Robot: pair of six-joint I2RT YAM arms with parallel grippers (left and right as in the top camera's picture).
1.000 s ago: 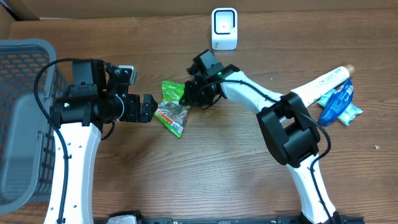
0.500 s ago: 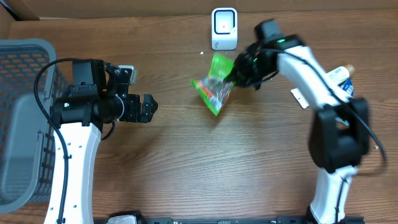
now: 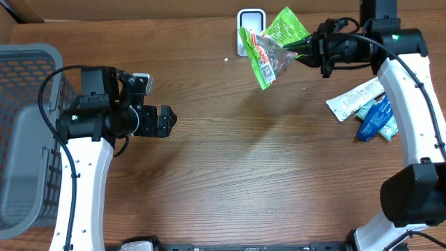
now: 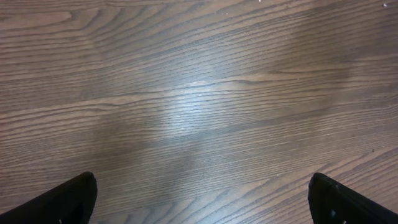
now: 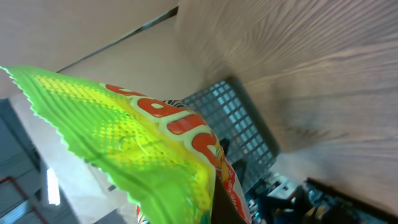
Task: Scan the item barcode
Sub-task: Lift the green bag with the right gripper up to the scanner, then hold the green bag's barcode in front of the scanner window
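The item is a green snack bag (image 3: 275, 42) with a clear, red-printed lower part. It hangs above the table, tilted, and overlaps the white barcode scanner (image 3: 245, 17) at the back edge. My right gripper (image 3: 311, 47) is shut on the bag's right edge and reaches in from the right. The lower left of the right wrist view is filled by the bag (image 5: 124, 137) up close, which hides the fingers. My left gripper (image 3: 167, 120) stands open over bare wood at the left, well apart from the bag. In the left wrist view its fingertips (image 4: 74, 196) are wide apart with nothing between them.
A grey mesh basket (image 3: 28, 139) stands at the left edge, behind the left arm. A white tube (image 3: 354, 97) and blue packets (image 3: 380, 120) lie at the right, under the right arm.
The right arm lifted the bag off the table's middle and swung it up and to the right, in front of the scanner. The left arm has not moved.
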